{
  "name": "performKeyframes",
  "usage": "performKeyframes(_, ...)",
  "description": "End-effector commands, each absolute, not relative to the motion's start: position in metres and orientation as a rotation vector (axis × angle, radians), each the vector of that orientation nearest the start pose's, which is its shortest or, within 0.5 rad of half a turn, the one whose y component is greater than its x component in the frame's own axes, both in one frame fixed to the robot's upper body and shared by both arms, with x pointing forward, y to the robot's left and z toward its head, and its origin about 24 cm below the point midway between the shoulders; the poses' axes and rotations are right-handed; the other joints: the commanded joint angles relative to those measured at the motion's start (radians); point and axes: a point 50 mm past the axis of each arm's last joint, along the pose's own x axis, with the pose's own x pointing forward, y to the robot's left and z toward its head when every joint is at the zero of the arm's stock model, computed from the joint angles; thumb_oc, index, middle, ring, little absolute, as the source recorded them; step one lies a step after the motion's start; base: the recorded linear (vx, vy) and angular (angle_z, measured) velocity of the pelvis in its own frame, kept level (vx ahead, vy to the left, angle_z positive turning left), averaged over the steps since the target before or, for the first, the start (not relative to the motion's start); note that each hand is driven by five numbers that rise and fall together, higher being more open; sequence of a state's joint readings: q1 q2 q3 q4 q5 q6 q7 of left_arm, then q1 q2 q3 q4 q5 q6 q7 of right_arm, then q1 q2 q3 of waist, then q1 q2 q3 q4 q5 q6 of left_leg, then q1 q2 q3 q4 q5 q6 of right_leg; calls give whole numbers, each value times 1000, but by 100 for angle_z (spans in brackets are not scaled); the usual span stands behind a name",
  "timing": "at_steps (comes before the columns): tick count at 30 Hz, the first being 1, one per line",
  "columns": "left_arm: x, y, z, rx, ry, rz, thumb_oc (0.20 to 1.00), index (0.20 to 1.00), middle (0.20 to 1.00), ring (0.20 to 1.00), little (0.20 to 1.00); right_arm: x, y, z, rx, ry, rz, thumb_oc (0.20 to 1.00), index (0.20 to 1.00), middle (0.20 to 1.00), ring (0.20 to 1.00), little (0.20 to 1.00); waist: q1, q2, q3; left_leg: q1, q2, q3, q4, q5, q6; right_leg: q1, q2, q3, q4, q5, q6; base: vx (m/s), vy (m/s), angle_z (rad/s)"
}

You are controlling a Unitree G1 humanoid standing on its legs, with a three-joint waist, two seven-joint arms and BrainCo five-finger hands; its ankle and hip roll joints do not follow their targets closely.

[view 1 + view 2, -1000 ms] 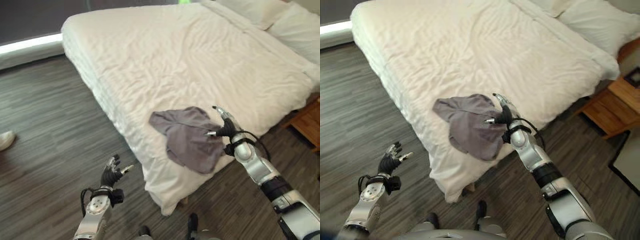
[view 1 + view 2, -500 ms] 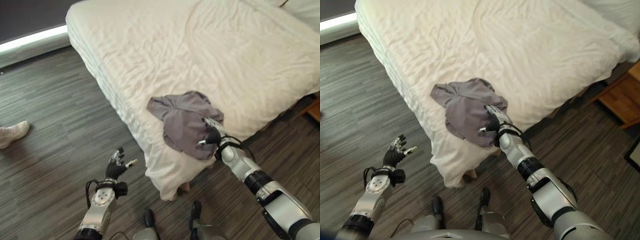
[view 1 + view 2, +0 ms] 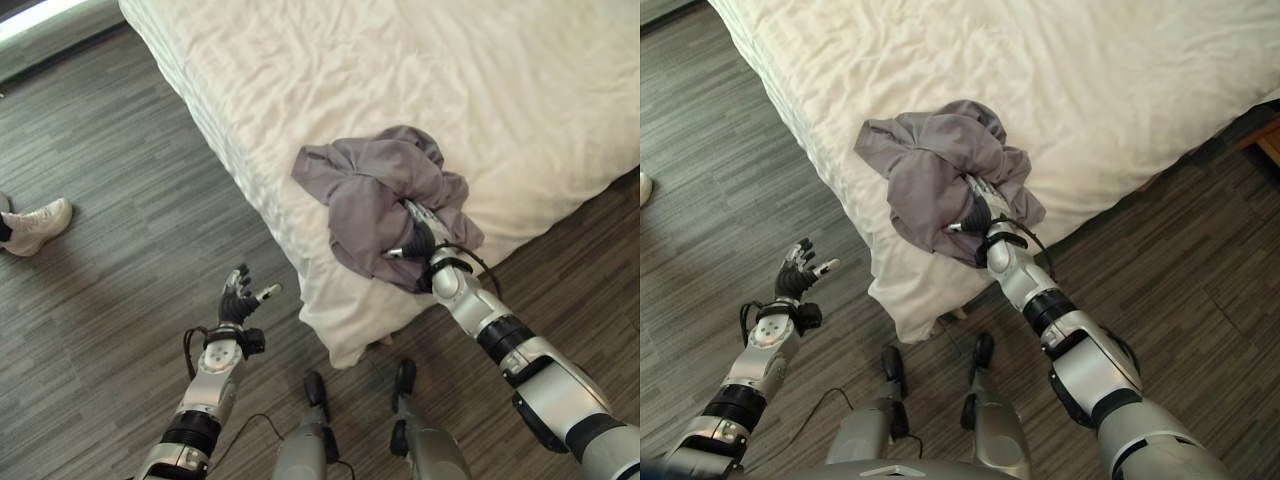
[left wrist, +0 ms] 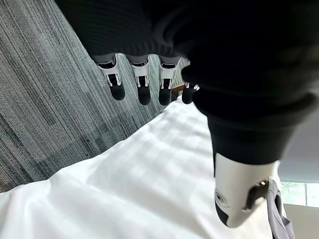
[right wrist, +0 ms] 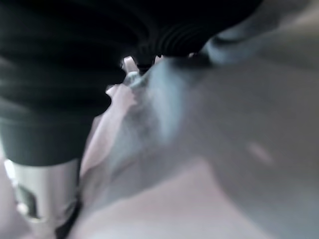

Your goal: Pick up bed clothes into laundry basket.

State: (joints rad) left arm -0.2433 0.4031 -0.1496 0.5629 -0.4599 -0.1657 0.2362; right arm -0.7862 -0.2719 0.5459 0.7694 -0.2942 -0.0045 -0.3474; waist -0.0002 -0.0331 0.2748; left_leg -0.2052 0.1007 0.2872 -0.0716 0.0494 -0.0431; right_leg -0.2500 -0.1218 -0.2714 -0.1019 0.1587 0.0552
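Note:
A grey garment [image 3: 370,190] lies bunched near the corner of the white bed [image 3: 450,70], by the bed's edge. My right hand [image 3: 420,238] is pressed into the garment's near side, its thumb out to the side, and folds of cloth lie over its front part. In the right wrist view the grey garment [image 5: 224,124] lies right against the hand. My left hand [image 3: 238,300] is held up over the floor to the left of the bed, open and empty, with its fingers [image 4: 144,84] beside the bed's edge.
Dark wood-grain floor [image 3: 120,150] surrounds the bed on the left and the near side. A person's white shoe [image 3: 35,225] rests on the floor at the far left. The bed's corner overhangs the floor just in front of me.
The view has tilted down and come closer to the bed. The garment has gone from spread flat to bunched up, with my right hand pushed further into it. My left hand stays raised and open.

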Motion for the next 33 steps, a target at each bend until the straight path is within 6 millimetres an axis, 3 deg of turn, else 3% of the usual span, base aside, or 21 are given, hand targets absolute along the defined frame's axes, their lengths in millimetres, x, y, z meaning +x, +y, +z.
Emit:
performKeyframes(1,313,208,18,65,112,212,1000,1000,1000,1000,1000,349,-73,19,-840,119,246,200,200,200,200,200,21,10,-22,4,46,-11,-16,44,-66,46,-95,23,15,-40,108,44,-24,1)
performKeyframes(2,315,202,16,76,122,196,1000,1000,1000,1000,1000,339,-66,4,-860,171,290,200,200,200,200,200,18,6,-29,11,46,-13,-16,41,-66,55,-95,23,15,-44,108,57,-27,4)
performKeyframes(5,311,194,12,81,132,170,1000,1000,1000,1000,1000,326,-61,-14,-893,230,347,200,200,200,200,200,15,-9,-52,44,46,-13,-16,27,-63,90,-94,20,15,-53,106,46,-12,7)
performKeyframes(9,307,195,9,74,148,160,1000,1000,1000,1000,1000,327,-70,-14,-875,247,328,200,200,200,200,200,8,-32,-76,88,48,-4,-16,11,-61,127,-90,22,15,-61,104,59,-10,6)
performKeyframes(10,306,198,8,74,161,164,1000,1000,1000,1000,1000,339,-82,0,-853,212,271,200,200,200,200,200,-6,-51,-92,115,51,7,-16,-1,-59,144,-85,31,15,-66,103,31,3,0)
performKeyframes(12,306,200,8,69,163,169,1000,1000,1000,1000,1000,342,-86,6,-838,194,254,200,200,200,200,200,-10,-58,-97,130,53,14,-16,-7,-58,152,-81,39,15,-67,104,42,7,-6)
performKeyframes(16,302,217,11,62,163,214,1000,1000,1000,1000,1000,364,-102,60,-728,6,137,200,200,200,200,200,-36,-88,-123,194,44,22,-16,-36,-45,171,-58,107,15,-70,105,61,87,-26)
performKeyframes(17,296,233,19,26,125,279,1000,1000,1000,1000,1000,370,-108,96,-689,-126,87,200,200,200,200,200,-27,-107,-114,226,2,-82,24,-67,-38,170,-38,178,15,-60,99,25,154,-65)
performKeyframes(18,296,233,19,26,125,279,1000,1000,1000,1000,1000,370,-108,96,-689,-125,87,200,200,200,200,200,-27,-108,-114,225,2,-82,24,-67,-38,169,-38,178,15,-60,100,36,239,-114)
performKeyframes(19,283,250,19,-15,111,353,1000,1000,1000,1000,1000,369,-103,118,-645,-220,73,200,200,200,200,200,4,-120,-113,225,-40,-281,125,-145,-39,164,-16,262,15,-55,99,21,193,-128)
performKeyframes(21,266,260,12,-44,130,366,1000,1000,1000,1000,1000,375,-122,141,-641,-275,-4,200,200,200,200,200,13,-122,-138,266,-55,-400,73,-163,-19,146,3,305,15,-42,98,-3,207,-169)
performKeyframes(22,266,260,11,-44,132,366,1000,1000,1000,1000,1000,375,-122,141,-641,-274,-4,200,200,200,200,200,13,-121,-138,271,-53,-399,66,-160,-19,148,5,305,15,-43,98,-40,230,-183)
performKeyframes(23,256,258,5,-28,170,324,1000,1000,1000,1000,1000,372,-145,150,-637,-300,-78,200,200,200,200,200,-1,-125,-155,306,-26,-368,-7,-128,-20,150,-9,292,15,-32,103,-66,229,-122)
performKeyframes(26,251,254,-2,19,211,276,1000,1000,1000,1000,1000,365,-167,167,-639,-363,-171,200,200,200,200,200,-46,-161,-159,334,-40,-320,-16,-141,-15,135,-35,291,46,32,151,-98,155,-25)
performKeyframes(27,251,254,-2,20,212,275,1000,1000,1000,1000,1000,365,-167,167,-640,-362,-171,200,200,200,200,200,-43,-161,-158,336,-40,-318,-16,-142,-15,135,-35,293,47,32,151,-138,120,-30)
performKeyframes(28,252,253,4,56,187,244,1000,1000,1000,1000,1000,361,-177,180,-647,-410,-221,200,200,200,200,200,-59,-172,-152,346,-46,-287,-16,-145,-11,126,-39,294,49,57,161,-150,124,-36)
performKeyframes(30,254,253,11,65,159,238,1000,1000,1000,1000,1000,357,-184,187,-640,-441,-257,200,200,200,200,200,-50,-152,-136,356,-37,-236,-16,-143,-7,107,-40,213,72,54,150,-178,110,-49)
performKeyframes(31,254,253,11,66,159,238,1000,1000,1000,1000,1000,357,-184,187,-639,-442,-258,200,200,200,200,200,-50,-155,-137,353,-39,-236,-16,-139,-6,104,-43,214,73,57,150,-175,63,-81)
performKeyframes(33,253,254,17,52,133,244,1000,1000,1000,1000,1000,353,-186,185,-647,-457,-278,200,200,200,200,200,-29,-120,-125,342,-14,-159,-16,-113,-1,131,-76,27,140,-26,108,-283,98,-95)
